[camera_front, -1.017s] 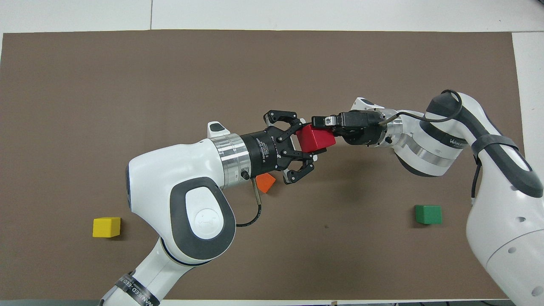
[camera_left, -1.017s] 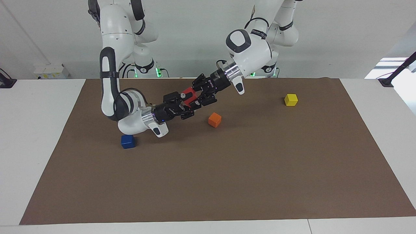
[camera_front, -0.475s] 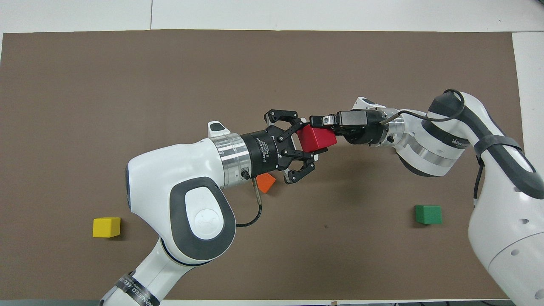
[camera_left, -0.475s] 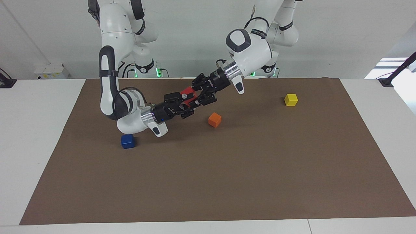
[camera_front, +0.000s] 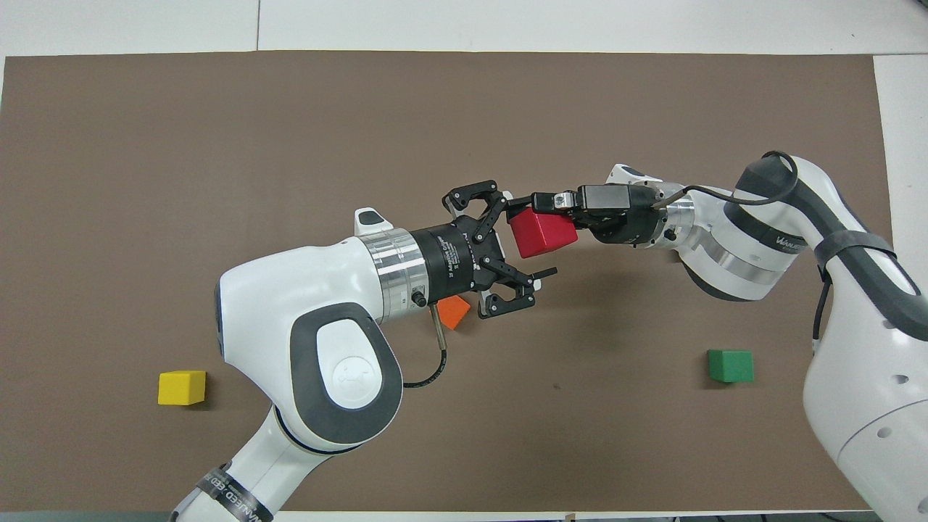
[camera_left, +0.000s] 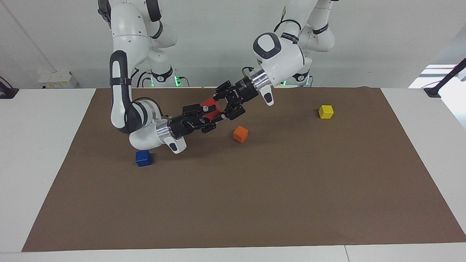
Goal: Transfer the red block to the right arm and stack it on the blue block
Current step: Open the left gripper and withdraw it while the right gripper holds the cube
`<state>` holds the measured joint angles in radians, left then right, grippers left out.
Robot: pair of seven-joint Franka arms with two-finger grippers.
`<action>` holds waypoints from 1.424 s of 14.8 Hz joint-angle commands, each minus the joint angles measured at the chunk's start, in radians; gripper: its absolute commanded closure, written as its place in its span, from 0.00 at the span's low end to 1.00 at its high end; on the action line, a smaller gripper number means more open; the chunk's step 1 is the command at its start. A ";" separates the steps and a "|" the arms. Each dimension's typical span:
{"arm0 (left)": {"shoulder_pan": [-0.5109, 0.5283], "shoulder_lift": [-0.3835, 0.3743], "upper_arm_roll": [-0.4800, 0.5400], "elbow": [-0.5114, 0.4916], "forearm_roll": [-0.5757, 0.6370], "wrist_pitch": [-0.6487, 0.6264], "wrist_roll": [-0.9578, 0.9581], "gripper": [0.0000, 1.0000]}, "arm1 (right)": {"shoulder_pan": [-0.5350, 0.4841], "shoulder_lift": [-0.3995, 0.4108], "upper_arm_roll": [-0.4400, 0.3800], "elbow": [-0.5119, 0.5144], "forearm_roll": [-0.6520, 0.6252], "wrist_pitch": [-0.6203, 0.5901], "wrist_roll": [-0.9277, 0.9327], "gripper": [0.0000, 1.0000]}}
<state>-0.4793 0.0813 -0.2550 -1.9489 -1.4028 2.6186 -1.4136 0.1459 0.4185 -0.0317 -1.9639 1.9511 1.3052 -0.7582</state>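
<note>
Overhead view shows the two grippers meeting in the air over the middle of the brown mat (camera_front: 217, 130), with the red block (camera_front: 542, 233) between them. The right gripper (camera_front: 544, 217) is clamped on the red block, one finger lying along the block's upper edge. The left gripper (camera_front: 518, 243) has its fingers spread wide to either side of the block and apart from it, so the block hangs from the right gripper alone. In the facing view the red block (camera_left: 211, 107) sits raised off the mat, held at the tip of the right gripper (camera_left: 209, 115), with the left gripper (camera_left: 224, 102) just beside it. The blue block (camera_left: 143, 158) rests on the mat under the right arm's (camera_left: 140, 120) elbow, toward the right arm's end of the table. The orange cube (camera_left: 240, 134) lies on the mat below the grippers; the yellow cube (camera_left: 326, 111) and the green cube (camera_front: 731, 365) lie well apart from them
</note>
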 commanded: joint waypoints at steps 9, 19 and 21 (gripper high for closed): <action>0.191 -0.020 0.013 -0.013 -0.015 -0.155 0.007 0.00 | -0.009 -0.032 0.006 -0.021 0.005 0.029 0.023 1.00; 0.536 -0.040 0.019 -0.045 0.177 -0.465 0.287 0.00 | -0.008 -0.032 0.007 -0.021 0.005 0.031 0.023 1.00; 0.586 -0.040 0.019 -0.044 0.269 -0.511 0.350 0.00 | -0.008 -0.032 0.007 -0.021 0.005 0.037 0.023 1.00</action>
<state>0.0586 0.0737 -0.2289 -1.9629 -1.2077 2.1604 -1.1245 0.1470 0.4141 -0.0308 -1.9621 1.9606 1.3364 -0.7563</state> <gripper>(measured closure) 0.000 0.441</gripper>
